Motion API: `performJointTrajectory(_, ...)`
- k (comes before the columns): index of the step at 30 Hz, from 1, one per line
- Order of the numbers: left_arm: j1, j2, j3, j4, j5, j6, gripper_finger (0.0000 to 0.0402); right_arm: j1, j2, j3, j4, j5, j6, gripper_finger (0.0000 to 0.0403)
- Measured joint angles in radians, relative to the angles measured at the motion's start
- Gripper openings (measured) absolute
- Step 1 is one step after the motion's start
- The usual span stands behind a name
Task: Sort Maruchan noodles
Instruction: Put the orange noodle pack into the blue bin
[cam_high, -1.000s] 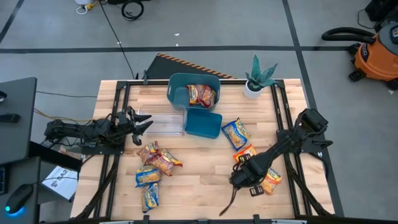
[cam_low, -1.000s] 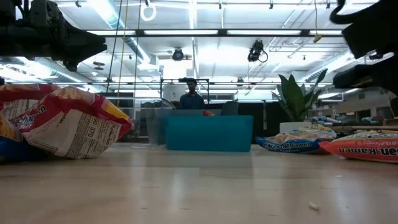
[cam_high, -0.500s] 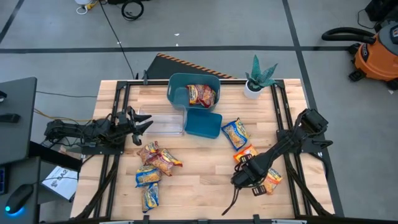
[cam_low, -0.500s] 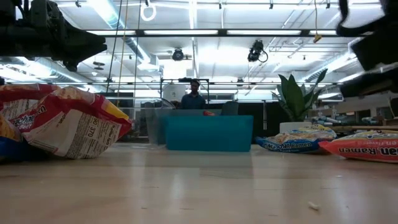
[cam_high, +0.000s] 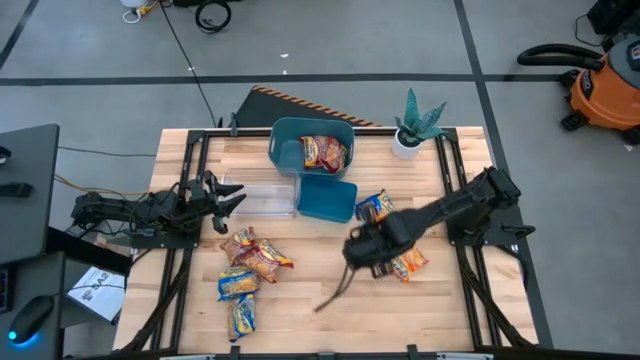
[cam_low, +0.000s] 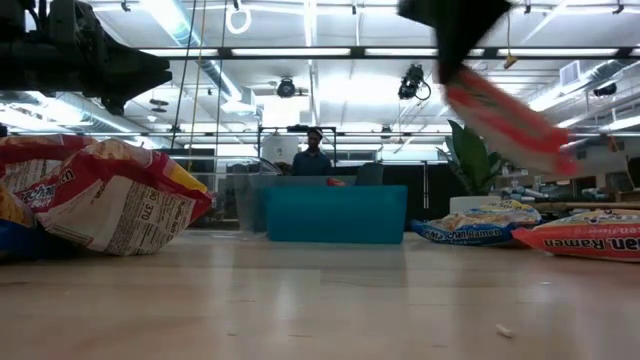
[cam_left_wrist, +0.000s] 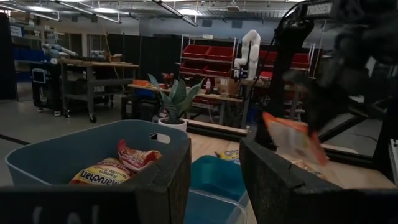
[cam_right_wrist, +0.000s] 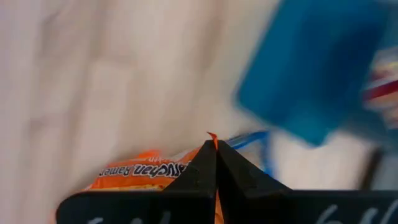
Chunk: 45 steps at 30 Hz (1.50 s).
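My right gripper (cam_high: 362, 252) hangs above the table's middle, shut on an orange Maruchan packet (cam_high: 405, 263) that shows high in the low view (cam_low: 500, 115). Several more packets lie in a pile at the near left (cam_high: 250, 255). A blue-and-yellow packet (cam_high: 378, 208) and an orange one (cam_low: 585, 240) lie on the right. Red packets (cam_high: 323, 152) lie in the far teal bin (cam_high: 290, 135). My left gripper (cam_high: 232, 200) waits open at the left end of the clear tray (cam_high: 265, 198). My right gripper pinches the orange packet by an edge (cam_right_wrist: 213, 138) between its two fingertips, coming from above. The packet is lifted clear of the table and hangs slanting below the fingers (cam_low: 455, 40), toward the table's right.
A smaller teal bin (cam_high: 327, 198) stands next to the clear tray, near the far bin. A potted plant (cam_high: 415, 125) stands at the far right. Bare wood lies between the left pile and the right packets. A person (cam_low: 315, 155) stands in the room beyond the table.
My right gripper has shut on the orange packet at the near right. It has lifted the packet clear and carried it toward the table's left and far edges, nearer the teal bins. The packet now hangs tilted below the fingers.
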Motion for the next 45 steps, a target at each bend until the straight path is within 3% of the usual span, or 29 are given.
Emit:
performJointTrajectory(3,0.000,0.000,0.000,0.000,0.000,-0.026,0.0142,-0.062,-0.001,0.023,0.058,0.060,-0.120,0.0004)
performJointTrajectory(11,0.000,0.000,0.000,0.000,0.000,-0.051,0.0142,-0.231,0.000,0.023,0.245,0.098,-0.585,0.0003)
performJointTrajectory(15,0.000,0.000,0.000,-0.001,0.000,-0.073,0.0142,-0.307,0.007,0.023,0.334,0.006,-0.819,0.0003)
performJointTrajectory(21,0.000,0.000,0.000,-0.002,0.000,-0.073,0.0142,-0.388,0.012,-0.039,0.497,-0.076,-1.032,0.0003)
performJointTrajectory(27,0.000,0.000,0.000,-0.012,0.000,-0.072,0.0142,-0.413,0.012,-0.173,0.596,-0.093,-1.239,0.0003)
performJointTrajectory(36,0.000,0.000,0.000,-0.011,0.000,-0.071,0.0142,-0.379,0.012,-0.239,0.628,-0.107,-1.293,0.0021)
performJointTrajectory(41,0.000,0.000,0.000,-0.010,0.000,-0.070,0.0142,-0.360,0.012,-0.239,0.614,-0.207,-1.273,0.0019)
performJointTrajectory(45,0.000,0.000,0.000,-0.010,0.000,-0.070,0.0142,-0.375,0.012,-0.239,0.622,-0.223,-1.210,0.0019)
